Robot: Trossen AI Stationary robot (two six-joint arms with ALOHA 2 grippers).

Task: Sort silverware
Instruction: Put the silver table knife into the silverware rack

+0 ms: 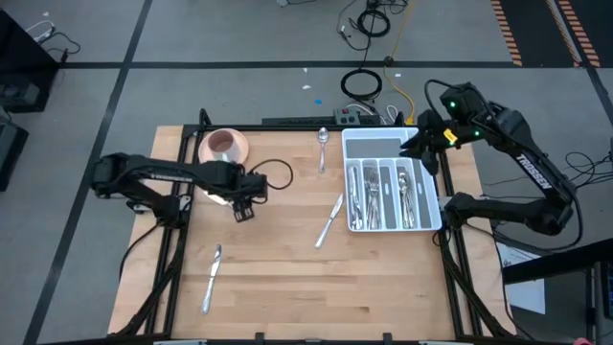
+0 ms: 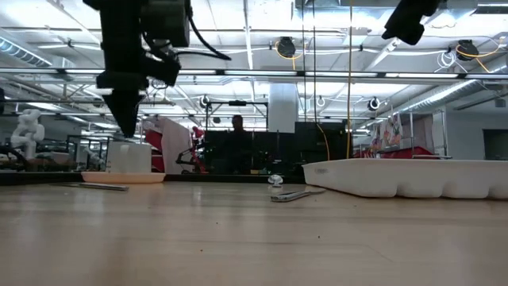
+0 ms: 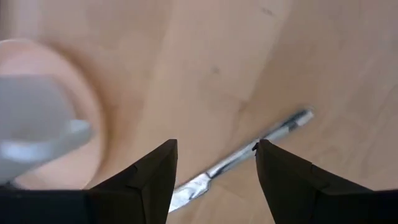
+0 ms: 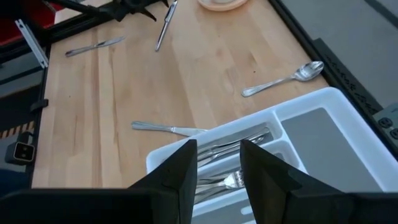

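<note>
Silverware lies loose on the wooden table: a spoon [image 1: 324, 149] near the far edge, a knife [image 1: 330, 220] left of the white tray [image 1: 375, 145], and a knife [image 1: 211, 278] at the near left. More silverware [image 1: 383, 196] fills the tray's long compartments. My left gripper [image 1: 241, 209] hangs open, pointing down, near the pink saucer. Its wrist view shows another knife [image 3: 261, 146] flat on the wood below its fingers. My right gripper [image 4: 219, 158] is high over the tray's far end, with a narrow gap between its fingers and nothing in it.
The pink saucer with cup [image 1: 223, 146] stands at the far left, close to my left gripper. Black frame rails [image 1: 177, 249] run along the table's left and right sides. Cables [image 1: 362, 84] lie on the floor beyond the far edge. Bare wood [image 1: 316, 287] spans the near middle.
</note>
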